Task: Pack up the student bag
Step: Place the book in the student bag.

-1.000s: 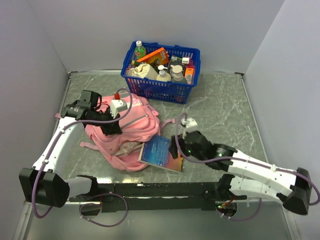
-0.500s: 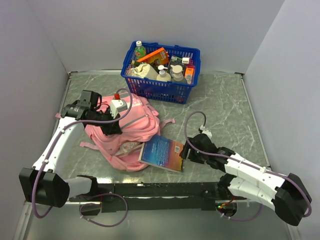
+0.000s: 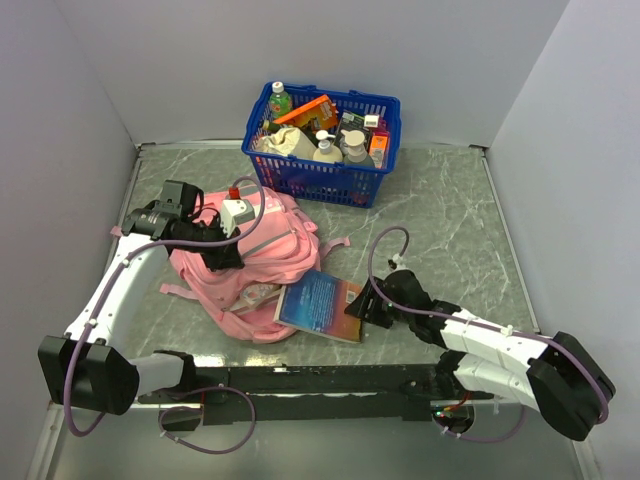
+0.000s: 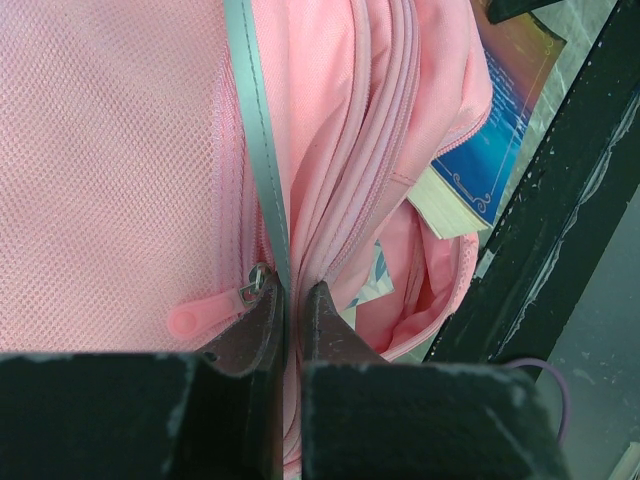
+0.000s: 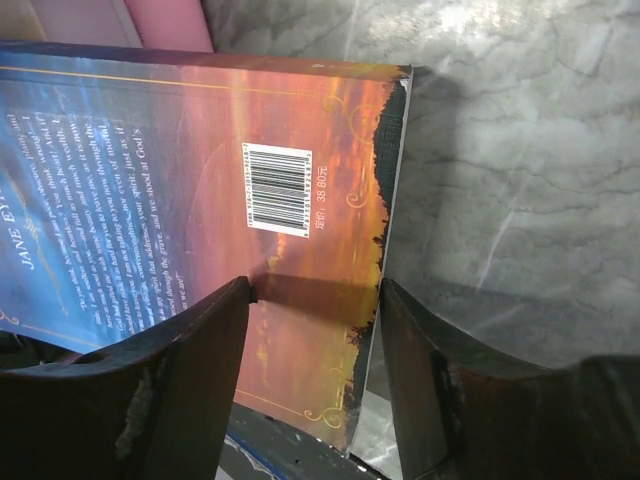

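Several bottles (image 3: 327,150), an orange packet (image 3: 310,108) and other small packs fill the blue basket (image 3: 300,178), which stands at the far side of the table (image 3: 450,220). Just in front of it and to the left, the student bag (image 3: 270,240) lies flat on the table. A book (image 3: 320,303) rests against the bag's near right edge, one corner reaching into the bag's open mouth.

The left gripper (image 4: 292,300) is pinched tight on the bag's fabric beside a grey trim (image 4: 258,170), with a pink zip pull (image 4: 200,318) just to one side of its fingers. The right gripper (image 5: 315,290) sits low at the book's outer corner with its fingers apart, one over the cover and one past the edge above the table, clasping nothing.

The bag is soft pink, with a mesh panel, doubled pink zips and pink straps trailing onto the table
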### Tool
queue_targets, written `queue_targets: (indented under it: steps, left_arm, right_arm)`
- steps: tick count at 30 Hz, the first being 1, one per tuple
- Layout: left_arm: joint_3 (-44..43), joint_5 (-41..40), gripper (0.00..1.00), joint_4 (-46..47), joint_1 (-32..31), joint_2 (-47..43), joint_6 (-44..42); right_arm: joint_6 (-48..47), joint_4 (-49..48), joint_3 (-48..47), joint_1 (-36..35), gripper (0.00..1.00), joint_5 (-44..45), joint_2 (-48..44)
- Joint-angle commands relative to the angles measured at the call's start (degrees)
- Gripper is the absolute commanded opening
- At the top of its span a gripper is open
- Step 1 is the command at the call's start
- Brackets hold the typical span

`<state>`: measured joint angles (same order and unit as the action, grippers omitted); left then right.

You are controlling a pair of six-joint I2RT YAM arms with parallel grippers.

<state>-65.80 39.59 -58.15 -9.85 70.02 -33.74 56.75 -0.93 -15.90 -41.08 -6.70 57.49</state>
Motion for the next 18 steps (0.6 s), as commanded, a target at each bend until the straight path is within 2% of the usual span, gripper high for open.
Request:
queue_targets:
  steps: [1, 10, 15, 18]
  left_arm:
    - [-1.2, 0.9, 0.01, 4.8, 0.0, -1.0, -1.4]
    - [-1.3, 1.1, 0.01, 4.4, 0.0, -0.9, -1.4]
    - [-1.9, 1.3, 0.01, 3.9, 0.0, -0.7, -1.4]
    - [-1.9, 1.2, 0.01, 3.8, 0.0, -0.8, -1.3]
  right_arm:
    - [0.3, -10.9, -2.6, 0.1, 0.59, -2.0, -0.6]
    - [-1.2, -15.3, -7.9, -1.0, 0.46, -1.2, 0.9]
    - [-4.6, -12.3, -15.6, -2.6, 0.43, 1.8, 4.7]
    - [-5.8, -12.0, -18.0, -3.5, 0.38, 5.5, 5.0]
